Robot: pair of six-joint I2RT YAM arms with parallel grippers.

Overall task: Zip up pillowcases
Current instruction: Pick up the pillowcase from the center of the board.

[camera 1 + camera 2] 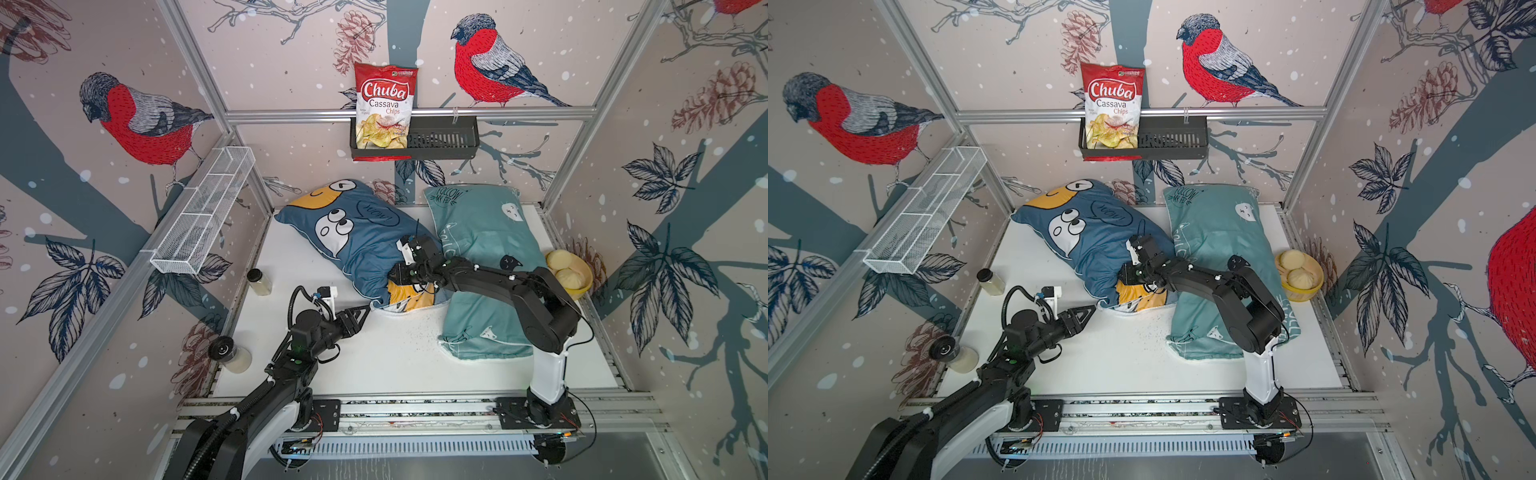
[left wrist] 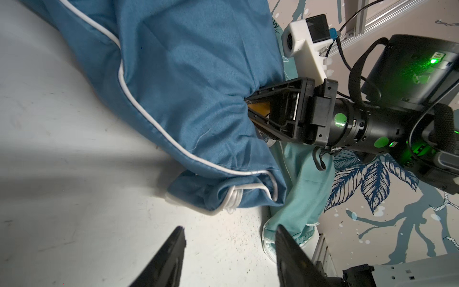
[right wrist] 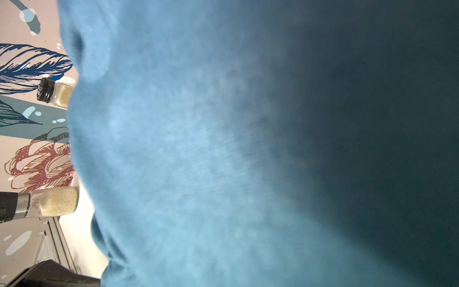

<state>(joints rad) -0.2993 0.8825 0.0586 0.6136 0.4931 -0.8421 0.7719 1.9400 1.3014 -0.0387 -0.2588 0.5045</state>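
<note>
The blue pillow [image 1: 353,232] lies from 11 o'clock to the middle of the worktop [image 1: 374,361], its near end touching the teal pillow [image 1: 482,237], which lies at 2 o'clock. The right end effector [image 2: 248,110] is clamped on a bunch of blue cover. The left end effector [image 2: 229,227], jaws apart, hangs just short of the blue pillow's near corner. No zipper pull shows, so the left may pinch piping instead, or the bunched cloth may slip free.

Bright, even light; blurred right-wrist close-up
</note>
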